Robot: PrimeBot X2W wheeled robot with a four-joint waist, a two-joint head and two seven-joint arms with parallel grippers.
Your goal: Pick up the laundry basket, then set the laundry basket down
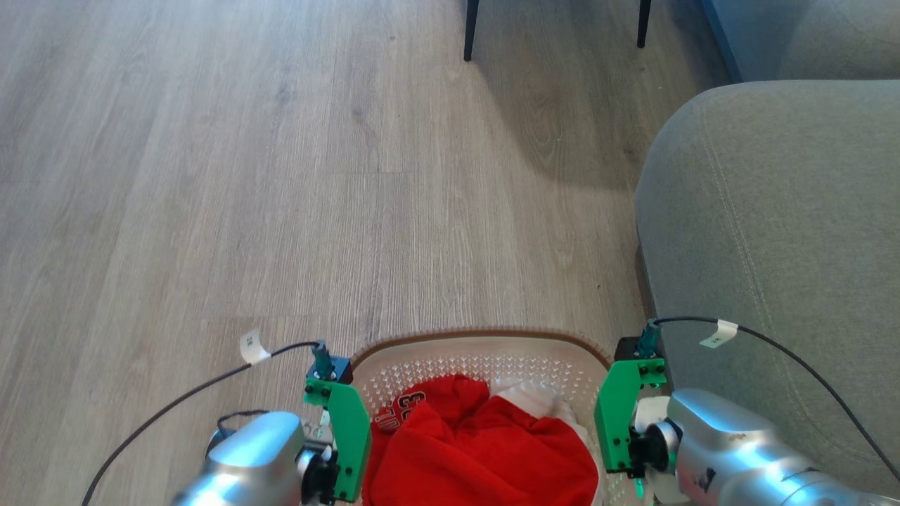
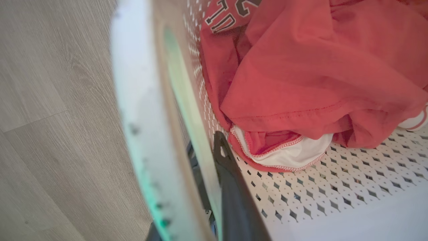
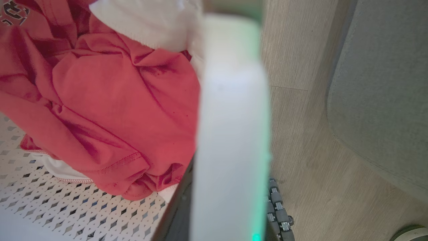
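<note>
Basket (image 1: pixel 485 351): between both grippers, over floor (image 1: pixel 281 176), beside sofa (image 1: pixel 773 211); red shirt (image 1: pixel 485 450) inside. Status: grasp made; likely lifted (underside hidden, cannot confirm); set-down left. Left gripper (image 2: pixel 205 150): clamped narrow on side rim, one finger inside wall. Right gripper (image 3: pixel 230 187): likewise pinching opposite rim.

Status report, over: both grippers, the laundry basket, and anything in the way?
Left gripper shut on the laundry basket, left side; right gripper shut on its right side. Basket holds red clothes. Grey sofa close on the right.
</note>
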